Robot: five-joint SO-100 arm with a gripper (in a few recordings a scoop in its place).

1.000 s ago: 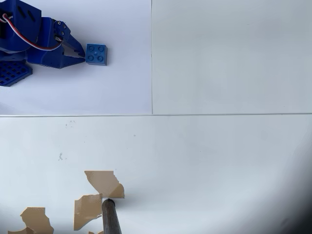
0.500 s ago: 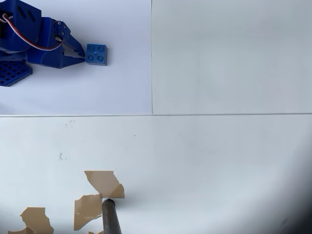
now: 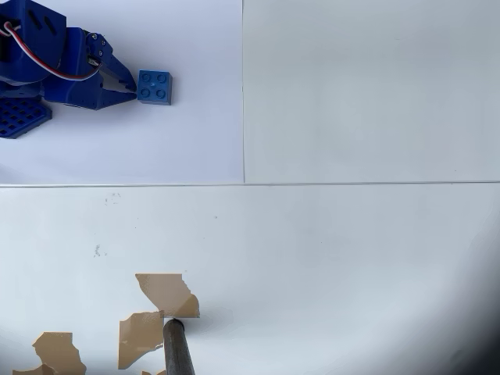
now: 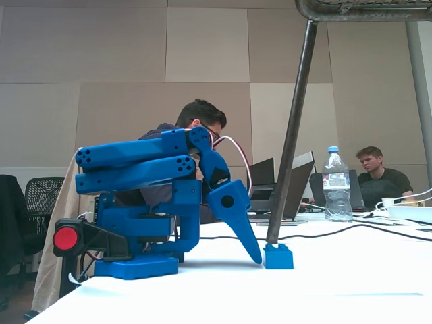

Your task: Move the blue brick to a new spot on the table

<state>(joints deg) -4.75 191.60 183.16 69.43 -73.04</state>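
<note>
The desk (image 3: 351,258) is a wide white surface with thin seams, a brighter paper sheet (image 3: 187,141) at its top-left corner in the overhead view and torn tan tape patches (image 3: 166,292) near the bottom edge. The arm (image 4: 155,202) sits folded low at that top-left corner, its gripper (image 3: 125,82) tipped down with the fingers (image 4: 251,246) reaching the desk right beside the brick (image 3: 155,87); they are pinched together. The move looks barely begun: the brick rests flat on the paper, ungrasped, so grasping, carrying and setting down all remain. It is small, square, bright blue, with four round studs up.
</note>
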